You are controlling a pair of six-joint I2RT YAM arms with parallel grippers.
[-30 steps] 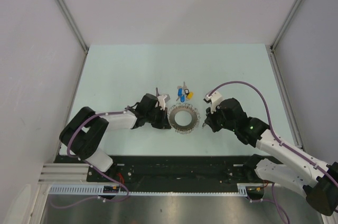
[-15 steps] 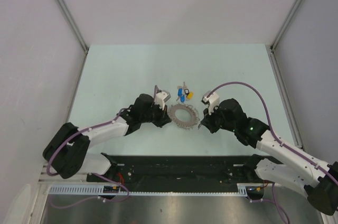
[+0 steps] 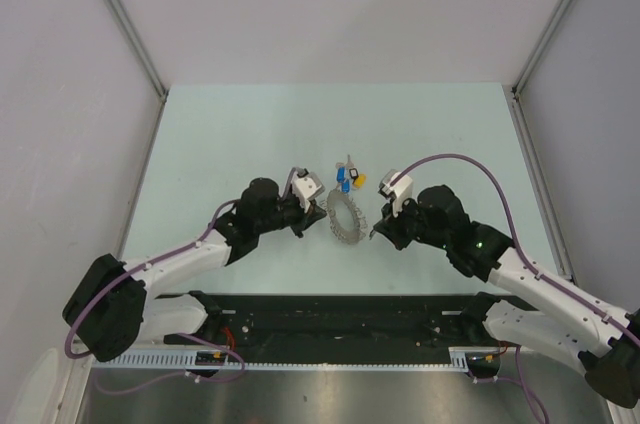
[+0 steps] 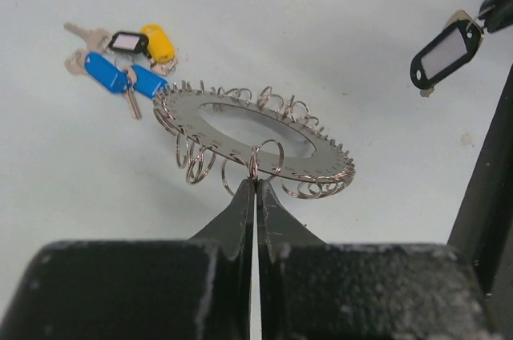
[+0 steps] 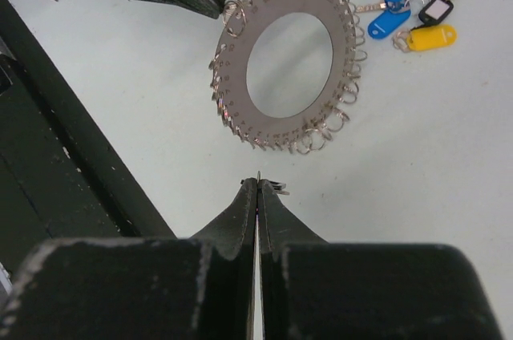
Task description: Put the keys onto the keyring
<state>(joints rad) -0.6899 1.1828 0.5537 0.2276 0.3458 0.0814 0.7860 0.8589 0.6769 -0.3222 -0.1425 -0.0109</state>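
The keyring is a silvery disc with small wire loops round its rim. It hangs tilted above the table, and my left gripper is shut on one rim loop. The disc's flat face shows whole in the right wrist view. Behind it on the table lie the keys, with blue and yellow heads. My right gripper is shut on a black-rimmed oval key, held just right of the keyring. Only a sliver of that key shows at its tips in the right wrist view.
The pale green table is walled by white panels with metal posts at left and right. The black base rail runs along the near edge, behind both arms.
The left arm has stretched forward and lifted the keyring off the table, tipping it up on edge. The right gripper has crept slightly left toward it.
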